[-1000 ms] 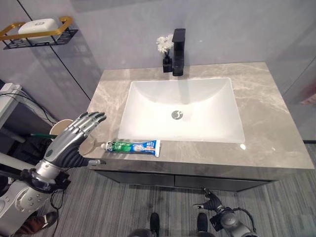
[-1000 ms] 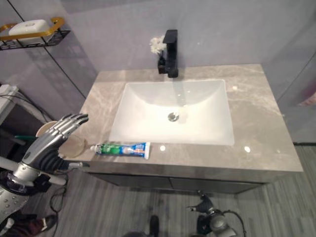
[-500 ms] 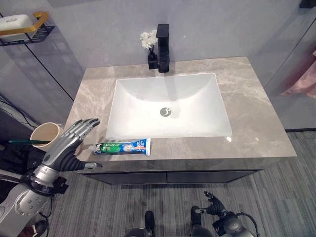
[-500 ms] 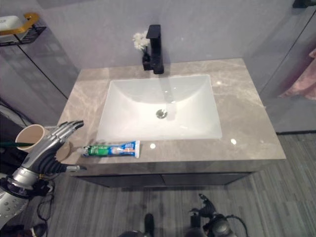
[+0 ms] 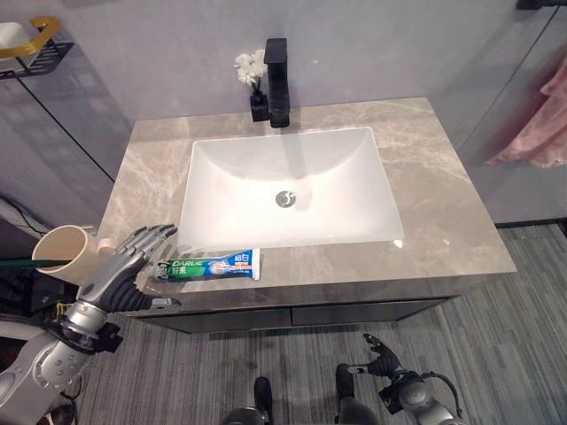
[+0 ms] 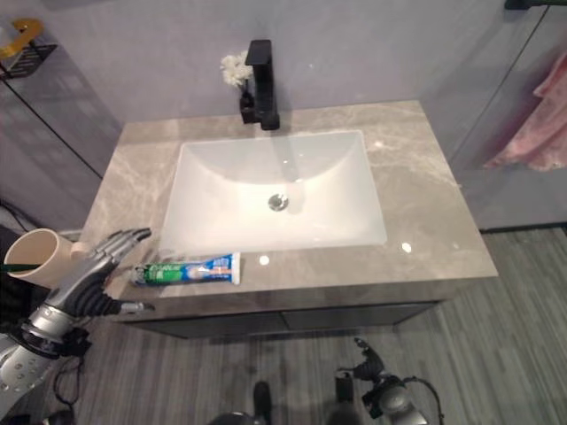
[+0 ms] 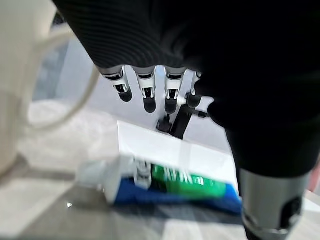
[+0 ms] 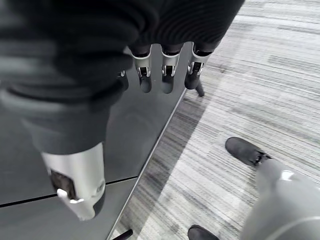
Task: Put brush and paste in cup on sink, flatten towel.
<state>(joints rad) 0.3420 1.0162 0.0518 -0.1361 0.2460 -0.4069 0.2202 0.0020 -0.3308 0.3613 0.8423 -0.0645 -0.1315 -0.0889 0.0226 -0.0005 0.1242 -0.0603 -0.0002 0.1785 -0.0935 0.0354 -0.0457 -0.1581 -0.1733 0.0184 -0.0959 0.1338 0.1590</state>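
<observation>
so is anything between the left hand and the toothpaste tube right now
Nothing visible. The left hand, fingers open, hovers at the counter's front left corner with the toothpaste tube lying flat just past its fingertips, cap end toward the hand. The cup with the brush in it sits on the hand's other side, out of that path.

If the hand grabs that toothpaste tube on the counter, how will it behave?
The toothpaste tube lies flat, so it probably won't roll. It looks soft and glossy, likely to dent or slip under the left hand. Near the counter edge, a push might tip it off.
</observation>
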